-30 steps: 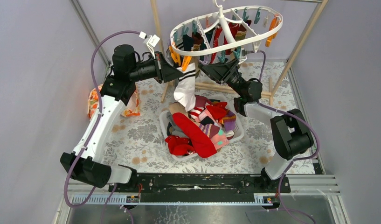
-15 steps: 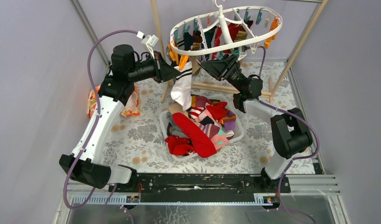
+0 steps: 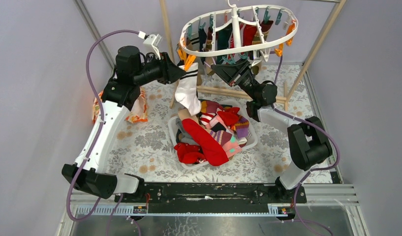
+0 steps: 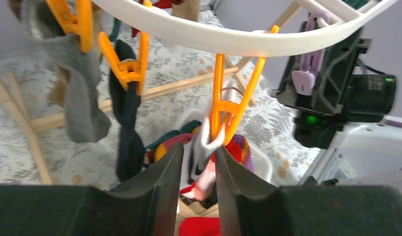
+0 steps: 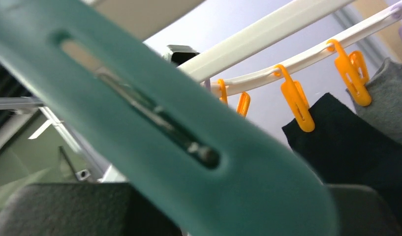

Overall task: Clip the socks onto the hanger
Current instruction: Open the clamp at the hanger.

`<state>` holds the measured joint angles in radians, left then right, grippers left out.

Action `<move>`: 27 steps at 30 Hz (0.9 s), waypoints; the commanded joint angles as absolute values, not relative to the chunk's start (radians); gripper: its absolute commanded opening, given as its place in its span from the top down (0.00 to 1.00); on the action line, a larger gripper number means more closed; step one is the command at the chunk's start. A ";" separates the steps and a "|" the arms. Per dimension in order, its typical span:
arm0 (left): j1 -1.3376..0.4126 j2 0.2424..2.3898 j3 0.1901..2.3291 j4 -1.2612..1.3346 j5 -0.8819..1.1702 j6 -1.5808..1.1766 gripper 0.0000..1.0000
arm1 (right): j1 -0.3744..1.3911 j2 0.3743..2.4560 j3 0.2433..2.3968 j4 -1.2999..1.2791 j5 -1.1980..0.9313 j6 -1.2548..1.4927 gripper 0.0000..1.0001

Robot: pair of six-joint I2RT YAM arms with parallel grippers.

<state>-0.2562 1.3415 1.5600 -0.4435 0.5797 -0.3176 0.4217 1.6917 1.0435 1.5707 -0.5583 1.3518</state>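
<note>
The left claw (image 4: 197, 157), jaws slightly parted and apparently gripping nothing, sits just left of a white sock (image 3: 188, 93) that now hangs by its cuff from an orange clip (image 4: 227, 110) on the near rim of the hanger (image 4: 228, 37). A second ago the claw was pressed in under that rim. It has since drawn back toward the left of the overhead frame, and the sock has stayed up on its own, dangling at upper centre with its toe over the basket (image 3: 253, 139). The hanger has swung and tilted a little during the same second.

The clip appears to have taken hold, so this sock looks done. The cuff is only narrowly pinched and could still slip out.

Under the middle of the hanger, the right claw (image 3: 227, 69) has barely shifted. A teal clip (image 5: 154, 123) fills its wrist camera, and the claw is clenched on that clip.

Dark, grey and red pieces already hang from other clips around the ring. More socks (image 3: 208, 140), red, pink and striped, lie heaped in the basket at the centre of the floral tabletop (image 3: 149, 142), so most of the job remains.
</note>
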 commanded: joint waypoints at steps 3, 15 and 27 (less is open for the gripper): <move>-0.252 1.332 1.639 -0.431 0.473 -0.297 0.36 | 0.529 1.520 1.033 1.268 -0.381 0.926 1.00; -0.251 1.310 1.713 -0.481 0.500 -0.431 0.23 | 0.673 1.535 1.043 1.189 -0.026 0.567 1.00; -0.255 1.446 1.786 -0.439 0.543 -0.583 0.24 | 0.751 1.586 1.120 1.150 0.068 0.428 1.00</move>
<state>-0.2550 1.4189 1.7653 -0.4755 0.5179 -0.5224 0.7219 1.5921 1.0611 1.1332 0.0212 0.5091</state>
